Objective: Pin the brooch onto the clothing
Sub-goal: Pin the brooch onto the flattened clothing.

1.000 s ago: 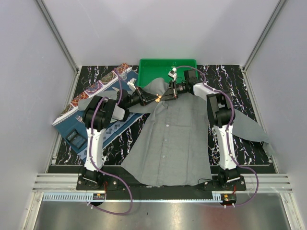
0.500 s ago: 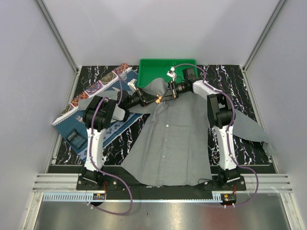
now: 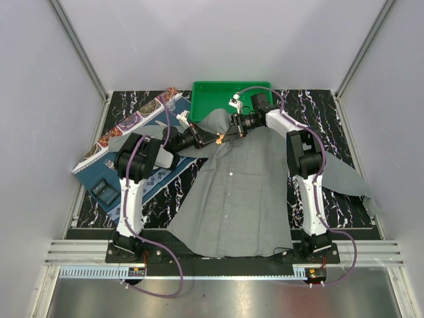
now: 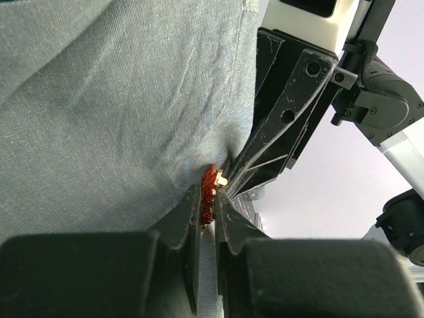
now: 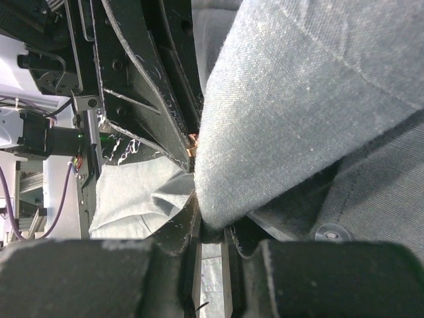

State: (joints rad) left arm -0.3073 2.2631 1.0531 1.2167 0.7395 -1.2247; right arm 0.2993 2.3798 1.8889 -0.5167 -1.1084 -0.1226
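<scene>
Top view, L to R. Blue patterned placemat lies out to the L of the left gripper, partly under that arm, flat on the dark marbled table.

The left gripper reaches in toward centre. Its jaws are drawn nearly together and clamped on the brooch. L wrist view confirms this: the red-orange brooch sits edge-on betw. the two fingertips, at their very end. It presses against the shirt, and the cloth puckers at the contact pt. Whether the pin has gone through the cloth: cannot tell.

The right gripper comes in from the R, tip to tip w/ the left gripper, the brooch betw. them. In the L wrist view its black fingers end right at the brooch.

R wrist view: the right gripper has jaws close together, pinching a rounded fold of shirt. The left gripper's fingers are directly ahead of its tips. A sliver of orange brooch shows at the fold's edge. One button sits low, R of the jaws.

The shirt is spread front-up. Its top end is lifted at the grippers and its body runs back toward the arm bases.

Green tray sits just beyond both grippers. The shirt's top edge overlaps its near rim.
</scene>
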